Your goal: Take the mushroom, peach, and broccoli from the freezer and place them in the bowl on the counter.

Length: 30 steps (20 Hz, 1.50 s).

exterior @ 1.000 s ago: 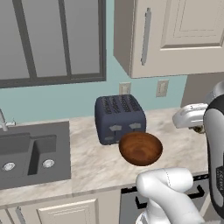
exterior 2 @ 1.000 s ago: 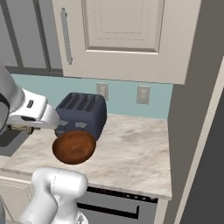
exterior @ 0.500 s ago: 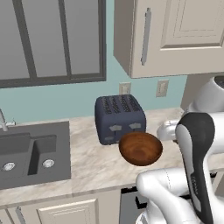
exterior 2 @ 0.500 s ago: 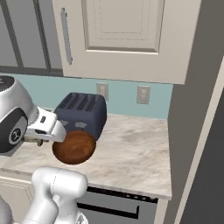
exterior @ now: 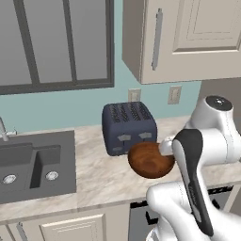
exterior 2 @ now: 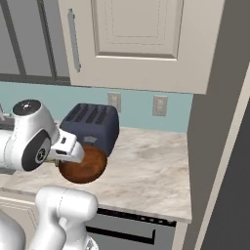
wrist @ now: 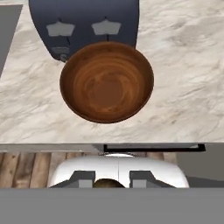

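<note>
Tool is closed on a small brown rounded thing, judged to be the mushroom, which is pinched between the fingertips so that it can be carried without slipping. It is held high, above the bowl but toward the bowl's side away from the toaster and short of its middle, presumably ahead of a drop inside. The bowl is empty and is set on the counter, just in front of the toaster. Against a second ago, the arm has been moved forward and down toward the bowl. Bowl and toaster are unmoved.
</note>
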Tool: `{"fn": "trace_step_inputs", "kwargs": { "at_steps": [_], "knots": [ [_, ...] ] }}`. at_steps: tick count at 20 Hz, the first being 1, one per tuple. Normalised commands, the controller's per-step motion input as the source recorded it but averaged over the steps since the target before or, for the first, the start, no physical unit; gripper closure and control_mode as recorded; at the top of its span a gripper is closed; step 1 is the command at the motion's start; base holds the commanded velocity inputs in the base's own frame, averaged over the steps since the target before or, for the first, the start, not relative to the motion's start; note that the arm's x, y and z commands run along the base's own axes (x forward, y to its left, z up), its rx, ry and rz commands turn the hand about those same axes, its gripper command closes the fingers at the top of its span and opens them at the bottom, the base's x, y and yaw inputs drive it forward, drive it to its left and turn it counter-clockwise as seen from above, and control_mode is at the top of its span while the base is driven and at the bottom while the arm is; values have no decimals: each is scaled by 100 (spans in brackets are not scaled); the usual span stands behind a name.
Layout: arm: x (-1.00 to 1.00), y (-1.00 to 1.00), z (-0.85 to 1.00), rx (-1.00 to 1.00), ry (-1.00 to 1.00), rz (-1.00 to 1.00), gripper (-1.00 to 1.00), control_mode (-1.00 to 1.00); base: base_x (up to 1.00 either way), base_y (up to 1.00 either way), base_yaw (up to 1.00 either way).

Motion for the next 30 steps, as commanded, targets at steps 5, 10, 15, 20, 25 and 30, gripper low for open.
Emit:
{"fn": "trace_step_inputs", "kwargs": {
  "at_steps": [5, 10, 15, 20, 25, 30],
  "knots": [
    [60, -1, -16, 0, 0, 0, 100, -100, 0, 0, 0],
    [46, 0, -47, 0, 0, 0, 100, -100, 0, 0, 0],
    [18, 0, -66, 0, 0, 0, 100, -100, 0, 0, 0],
    [3, 0, -58, 0, 0, 0, 100, -100, 0, 0, 0],
    [8, 0, -47, 0, 0, 0, 100, -100, 0, 0, 0],
    [10, 0, -40, 0, 0, 0, 100, -100, 0, 0, 0]
  ]
}}
